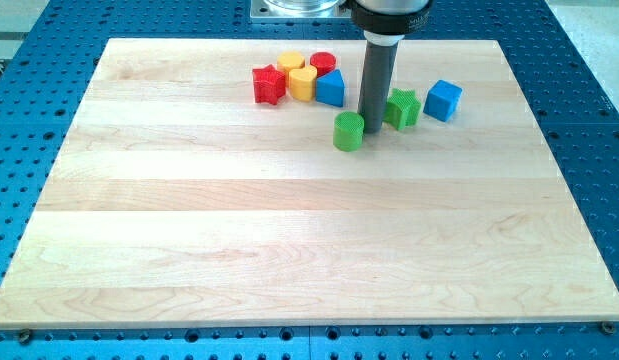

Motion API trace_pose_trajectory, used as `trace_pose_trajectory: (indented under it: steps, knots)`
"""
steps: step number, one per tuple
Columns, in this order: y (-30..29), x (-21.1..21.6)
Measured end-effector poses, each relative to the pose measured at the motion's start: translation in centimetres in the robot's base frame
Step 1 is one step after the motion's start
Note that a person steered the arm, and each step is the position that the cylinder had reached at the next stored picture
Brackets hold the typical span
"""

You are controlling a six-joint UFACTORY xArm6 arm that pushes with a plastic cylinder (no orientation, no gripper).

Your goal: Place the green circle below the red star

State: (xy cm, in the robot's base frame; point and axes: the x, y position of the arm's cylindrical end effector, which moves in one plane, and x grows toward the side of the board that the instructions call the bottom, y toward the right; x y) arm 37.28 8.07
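The single camera view looks down on a pale wooden surface (289, 230) of glued planks with visible grain, lying on a blue perforated base plate (589, 60). All blocks sit in the far part of the surface, well clear of the left and right edges; the whole near half gives open room for moving.

The dark rod (374, 80) comes down from the view's top, and its tip (370, 135) stands just to the right of the green circle (349, 131), touching it or very nearly so. The arm carries no fingers, so there is nothing to be released or clenched.

The green circle is a short ribbed cylinder, standing alone, to the right of and nearer than the red star (269, 85). The red star marks the left end of a tight cluster: a yellow cylinder (291, 64) behind it, a yellow heart beside it, a red cylinder (323, 64) farther back, and a blue block (331, 88) at the right end. Bare wood lies directly on the near side of the red star.

Right of the rod sit a green star (401, 108) and a blue cube (443, 100), close together.
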Motion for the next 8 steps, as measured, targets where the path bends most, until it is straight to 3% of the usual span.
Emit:
trace_pose_trajectory:
  steps: [1,2,3,5,7,8]
  knots:
    - [0.9,1.3]
    - [1.1,5.6]
    - [0.5,5.7]
    - [-2.0,-0.9]
    - [-1.0,0.6]
    - [-5.7,0.6]
